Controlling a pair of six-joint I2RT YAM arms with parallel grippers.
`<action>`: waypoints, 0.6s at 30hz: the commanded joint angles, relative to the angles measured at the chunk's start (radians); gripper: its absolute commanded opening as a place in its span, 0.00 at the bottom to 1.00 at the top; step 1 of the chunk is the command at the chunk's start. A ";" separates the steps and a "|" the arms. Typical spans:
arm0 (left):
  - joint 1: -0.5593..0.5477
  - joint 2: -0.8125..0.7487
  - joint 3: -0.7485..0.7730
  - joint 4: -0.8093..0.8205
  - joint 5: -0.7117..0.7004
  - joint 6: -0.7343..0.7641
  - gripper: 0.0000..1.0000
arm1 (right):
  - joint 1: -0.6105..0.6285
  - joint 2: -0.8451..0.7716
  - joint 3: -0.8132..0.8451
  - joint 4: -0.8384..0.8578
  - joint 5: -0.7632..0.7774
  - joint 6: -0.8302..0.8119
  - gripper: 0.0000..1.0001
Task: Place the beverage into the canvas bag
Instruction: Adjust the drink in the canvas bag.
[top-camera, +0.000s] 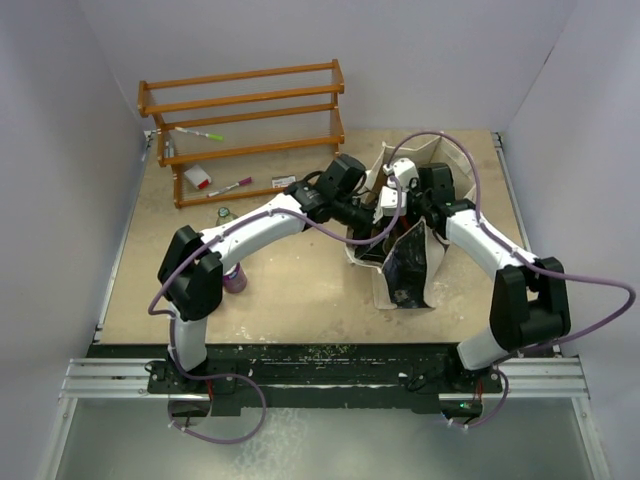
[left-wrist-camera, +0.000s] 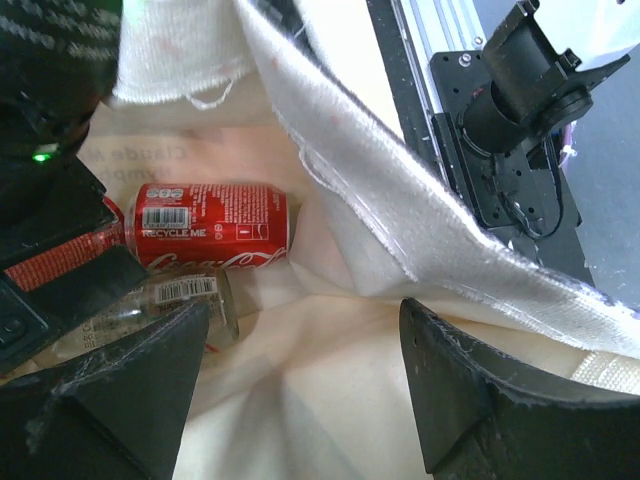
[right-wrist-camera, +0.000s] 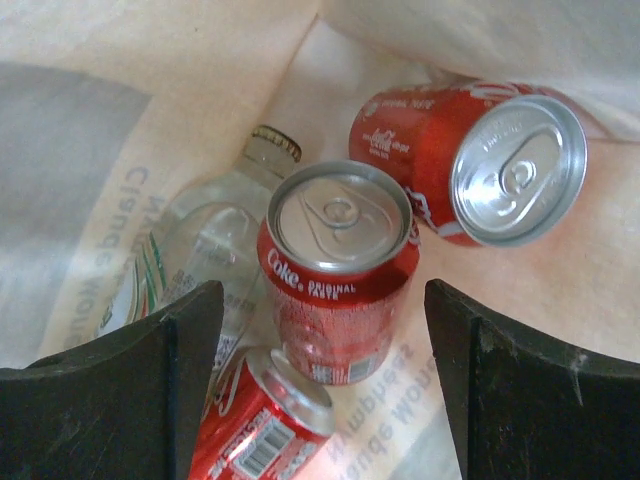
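The cream canvas bag (top-camera: 392, 160) with its black panel (top-camera: 405, 268) stands open at centre-right of the table. Both grippers reach into its mouth. My left gripper (left-wrist-camera: 300, 375) is open and empty over the bag's cloth floor; a red Coca-Cola can (left-wrist-camera: 212, 225) and a clear glass bottle (left-wrist-camera: 185, 298) lie just beyond it. My right gripper (right-wrist-camera: 318, 375) is open and empty above three red Coke cans, one upright (right-wrist-camera: 338, 265), one at the right (right-wrist-camera: 480, 160), one at the bottom (right-wrist-camera: 255, 430). A clear bottle (right-wrist-camera: 205, 240) lies beside them.
A wooden rack (top-camera: 250, 130) with markers stands at the back left. A green-capped bottle (top-camera: 224, 214) and a purple-based bottle (top-camera: 234, 279) stand by the left arm. The bag's cloth wall (left-wrist-camera: 400, 200) hangs close over the left gripper. Grey walls enclose the table.
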 joint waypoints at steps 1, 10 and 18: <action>0.026 0.016 0.048 0.031 0.040 -0.031 0.80 | 0.020 0.071 -0.027 0.066 0.045 0.005 0.83; 0.060 0.013 0.060 0.016 0.036 -0.031 0.80 | 0.034 0.197 0.005 0.083 0.040 0.046 0.77; 0.074 0.005 0.072 0.013 0.008 -0.032 0.80 | 0.034 0.155 0.057 -0.003 -0.037 0.067 0.42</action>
